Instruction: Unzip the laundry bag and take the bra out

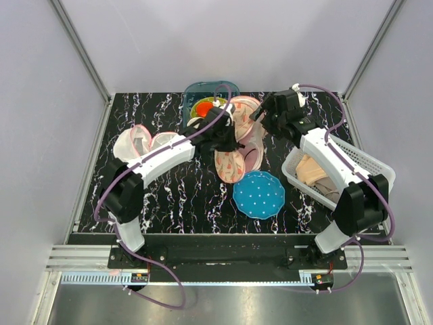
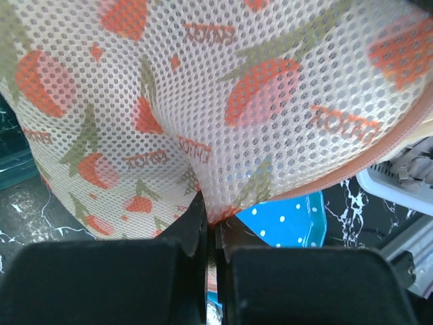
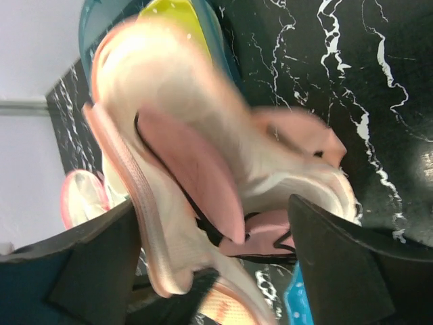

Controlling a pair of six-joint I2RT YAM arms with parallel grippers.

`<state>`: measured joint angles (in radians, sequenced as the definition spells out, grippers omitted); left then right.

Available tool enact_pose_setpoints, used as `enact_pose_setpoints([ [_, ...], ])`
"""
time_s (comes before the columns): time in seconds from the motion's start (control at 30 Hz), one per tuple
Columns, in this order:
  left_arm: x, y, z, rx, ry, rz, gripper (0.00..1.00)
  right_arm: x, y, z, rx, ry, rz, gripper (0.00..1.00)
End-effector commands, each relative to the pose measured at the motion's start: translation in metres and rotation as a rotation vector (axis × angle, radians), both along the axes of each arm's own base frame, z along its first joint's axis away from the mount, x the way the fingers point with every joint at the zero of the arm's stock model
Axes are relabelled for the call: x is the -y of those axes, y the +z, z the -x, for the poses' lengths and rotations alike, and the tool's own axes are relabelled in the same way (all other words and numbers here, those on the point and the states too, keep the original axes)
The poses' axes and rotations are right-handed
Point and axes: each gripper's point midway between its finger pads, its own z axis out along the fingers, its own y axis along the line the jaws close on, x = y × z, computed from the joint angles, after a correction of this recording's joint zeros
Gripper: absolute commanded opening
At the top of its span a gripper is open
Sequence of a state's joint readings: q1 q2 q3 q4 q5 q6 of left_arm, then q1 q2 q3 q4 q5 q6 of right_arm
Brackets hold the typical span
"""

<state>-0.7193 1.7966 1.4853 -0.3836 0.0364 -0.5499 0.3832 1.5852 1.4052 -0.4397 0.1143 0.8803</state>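
Laundry bag (image 1: pixel 231 165): centre of the top view, above the blue plate (image 1: pixel 259 194). Its mesh repeats orange lettering, inverted and not reliably legible. Left gripper (image 2: pixel 210 211): jaws clenched on the bag's mesh. Right gripper (image 1: pixel 258 115): jaws spread wide, released, at the bag's upper right edge.

Arms extended, left gripper (image 2: pixel 210 220) clamped, right gripper (image 3: pixel 213 210) spread.

laundry bag (image 1: pixel 231 166) peach, red-green prints; plate (image 1: pixel 259 194) blue, white dots.
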Motion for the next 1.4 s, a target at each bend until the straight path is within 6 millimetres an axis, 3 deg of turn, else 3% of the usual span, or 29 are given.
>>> enact_pose_setpoints([
  [0.0,0.000,0.041,0.006,-0.006,-0.086,0.184,0.00,-0.002,-0.004,0.007,0.042,0.193,0.104,0.95],
  [0.2,-0.015,0.039,0.004,-0.052,-0.084,0.290,0.00,0.006,-0.006,0.025,0.103,0.227,0.130,0.95],
  [0.3,-0.022,0.046,0.003,-0.052,-0.083,0.333,0.00,0.007,-0.013,0.032,0.127,0.225,0.116,0.89],
  [0.47,-0.030,0.054,-0.003,-0.041,-0.074,0.338,0.00,-0.005,-0.044,0.035,0.072,0.278,0.078,0.74],
  [0.57,-0.032,0.057,-0.006,-0.046,-0.071,0.348,0.00,-0.013,-0.050,0.036,0.056,0.308,0.049,0.74],
  [0.7,-0.034,0.050,-0.006,-0.067,-0.070,0.322,0.00,-0.020,-0.037,0.040,0.123,0.357,0.017,0.92],
  [0.8,-0.036,0.041,-0.008,-0.090,-0.055,0.305,0.00,-0.025,-0.010,0.049,0.207,0.424,0.006,0.95],
  [0.87,-0.036,0.041,-0.007,-0.092,-0.052,0.306,0.00,-0.026,0.003,0.054,0.273,0.458,0.017,0.95],
  [1.07,-0.035,0.042,-0.010,-0.093,-0.059,0.295,0.00,0.001,0.024,0.060,0.479,0.360,0.103,0.94],
  [1.13,-0.035,0.034,-0.009,-0.116,-0.067,0.276,0.00,0.003,0.029,0.072,0.560,0.378,0.109,0.98],
  [1.17,-0.035,0.033,-0.009,-0.121,-0.068,0.273,0.00,0.001,0.051,0.074,0.684,0.384,0.098,0.98],
  [1.23,-0.035,0.029,-0.010,-0.127,-0.062,0.266,0.00,-0.005,0.051,0.096,0.817,0.481,0.122,0.95],
  [1.27,-0.036,0.029,-0.011,-0.128,-0.054,0.263,0.00,-0.006,0.067,0.101,0.927,0.495,0.129,0.91],
  [1.37,-0.036,0.038,-0.011,-0.104,-0.052,0.279,0.00,-0.009,0.028,0.094,0.864,0.579,0.251,0.84],
])
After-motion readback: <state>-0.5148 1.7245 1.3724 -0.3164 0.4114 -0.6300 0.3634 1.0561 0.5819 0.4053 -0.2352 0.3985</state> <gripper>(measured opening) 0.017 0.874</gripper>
